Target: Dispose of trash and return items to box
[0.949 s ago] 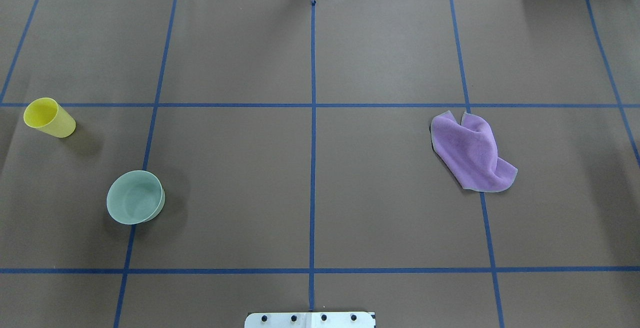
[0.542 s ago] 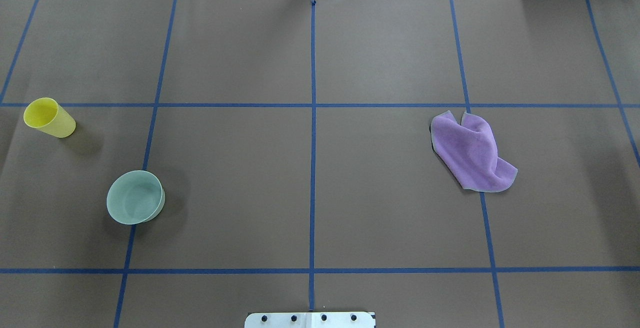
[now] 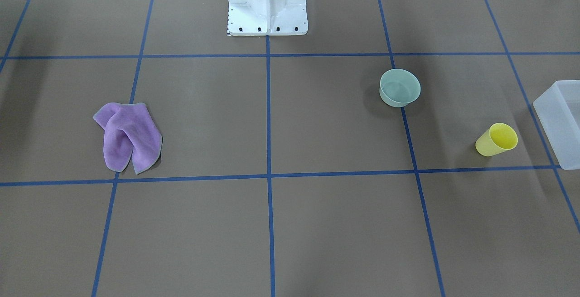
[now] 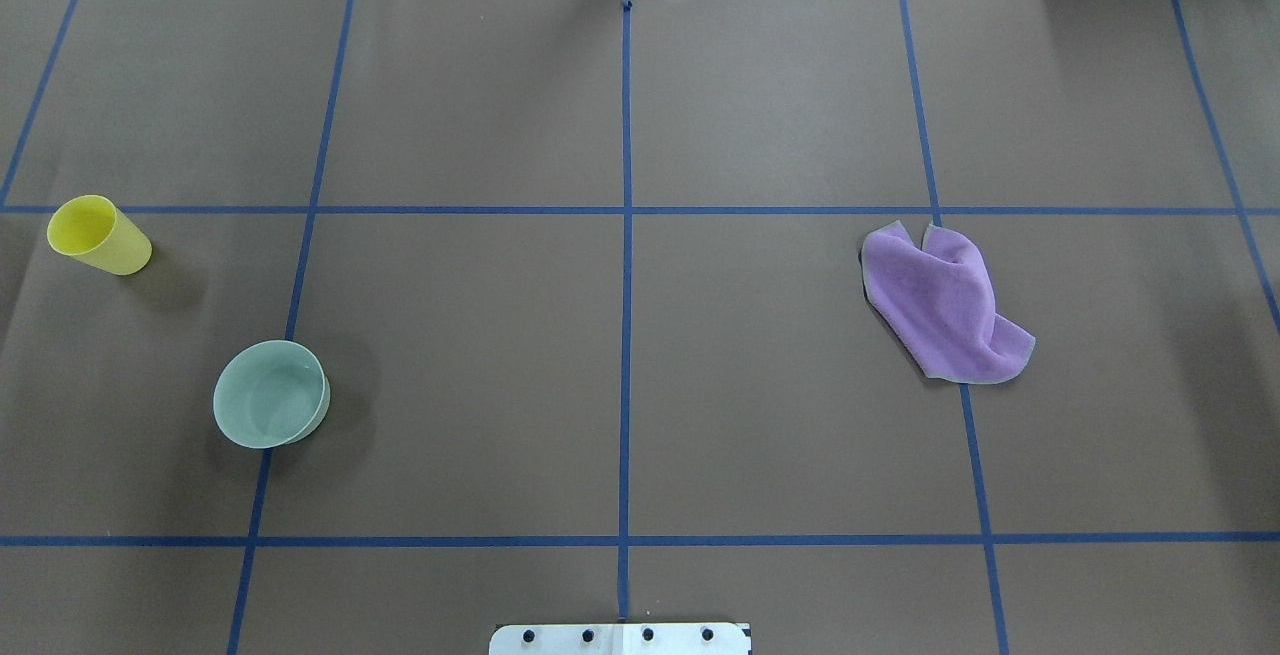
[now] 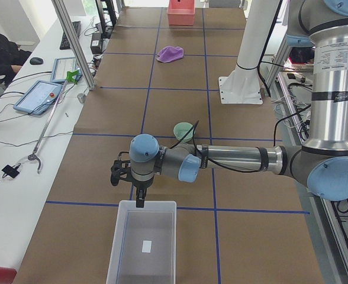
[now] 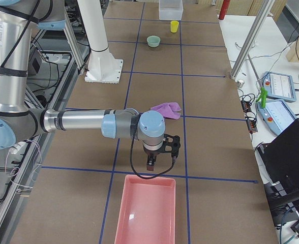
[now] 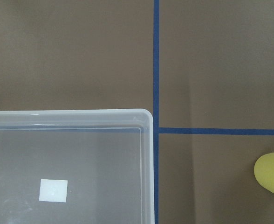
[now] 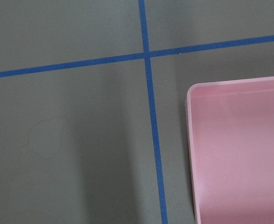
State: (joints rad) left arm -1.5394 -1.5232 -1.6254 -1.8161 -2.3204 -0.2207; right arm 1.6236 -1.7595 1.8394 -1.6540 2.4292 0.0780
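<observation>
Currently listed for you: purple cloth (image 4: 945, 305), likely soft and light, best pinched at its raised fold; left hand (image 5: 139, 199) and right hand (image 6: 150, 163), apart or together you cannot tell.

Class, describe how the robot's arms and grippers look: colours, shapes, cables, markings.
The left arm and right arm are silvery-grey metal tubes linked by rounded grey joints with light-blue caps. The left gripper and right gripper are small and black, each with a thin black cable looping at the wrist. Markings are too small to read.
</observation>
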